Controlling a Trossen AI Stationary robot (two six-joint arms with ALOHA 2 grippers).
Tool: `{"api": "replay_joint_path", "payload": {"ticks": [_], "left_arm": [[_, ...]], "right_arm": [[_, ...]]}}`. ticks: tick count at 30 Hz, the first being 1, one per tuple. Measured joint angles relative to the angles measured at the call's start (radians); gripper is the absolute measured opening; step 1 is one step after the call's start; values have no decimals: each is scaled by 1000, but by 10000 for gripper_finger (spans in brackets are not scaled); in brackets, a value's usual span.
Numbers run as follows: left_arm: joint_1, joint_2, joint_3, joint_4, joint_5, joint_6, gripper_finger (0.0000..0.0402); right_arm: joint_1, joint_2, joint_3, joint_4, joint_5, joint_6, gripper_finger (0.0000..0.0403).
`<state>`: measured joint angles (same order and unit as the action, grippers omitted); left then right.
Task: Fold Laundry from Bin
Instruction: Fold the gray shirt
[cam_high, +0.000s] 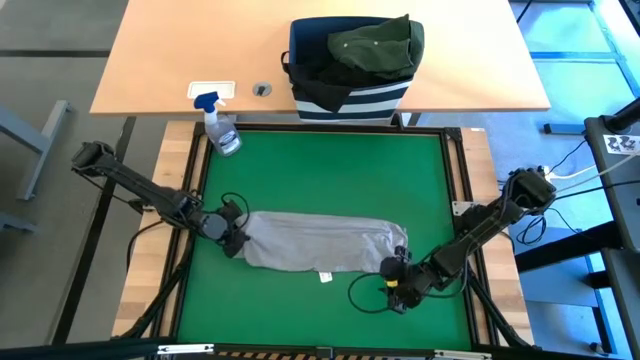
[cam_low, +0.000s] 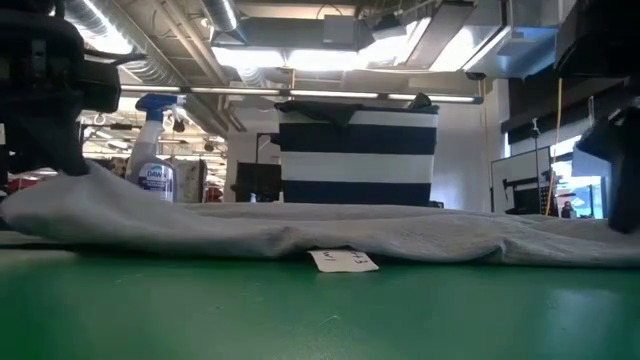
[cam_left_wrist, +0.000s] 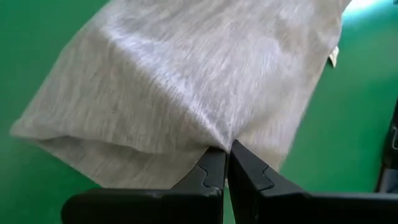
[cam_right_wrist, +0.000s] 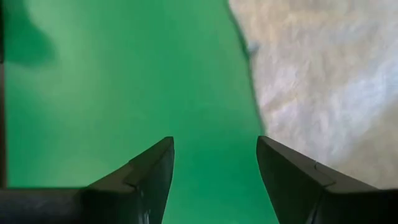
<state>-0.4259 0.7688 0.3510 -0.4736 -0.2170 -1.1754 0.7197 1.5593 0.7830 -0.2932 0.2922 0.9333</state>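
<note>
Closed jaws of the left gripper (cam_left_wrist: 227, 163) pinched the left end of the light grey garment (cam_high: 318, 243), spread lower centre on the green table (cam_high: 330, 160). Right gripper (cam_high: 397, 281), jaws wide and empty, sat just beside its lower right corner. Bin (cam_high: 350, 98), top centre, held dark olive and black laundry (cam_high: 378, 48). Step judged: folding the grey piece; next, the right jaws need to close on that corner.

Lab/workshop: exposed ceiling ducts (cam_low: 180, 40), strip lights (cam_low: 270, 58), green test mat (cam_high: 330, 160).
</note>
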Motion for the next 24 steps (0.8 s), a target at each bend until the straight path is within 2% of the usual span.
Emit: {"api": "replay_joint_path", "payload": {"ticks": [3,8,17,20,24], "left_arm": [[0,-20,41,-126,-7,28,3],[0,-26,104,-298,-82,95,3],[0,-17,90,-417,-92,135,9],[0,-16,90,-421,-73,137,35],[1,-16,91,-441,-20,138,92]], "right_arm": [[-12,-2,0,0,52,-32,227],[-49,-7,0,-6,109,-83,227],[-86,-7,0,-53,120,-105,227],[-95,-7,0,-51,127,-104,227],[-117,-15,0,-50,122,-103,227]]}}
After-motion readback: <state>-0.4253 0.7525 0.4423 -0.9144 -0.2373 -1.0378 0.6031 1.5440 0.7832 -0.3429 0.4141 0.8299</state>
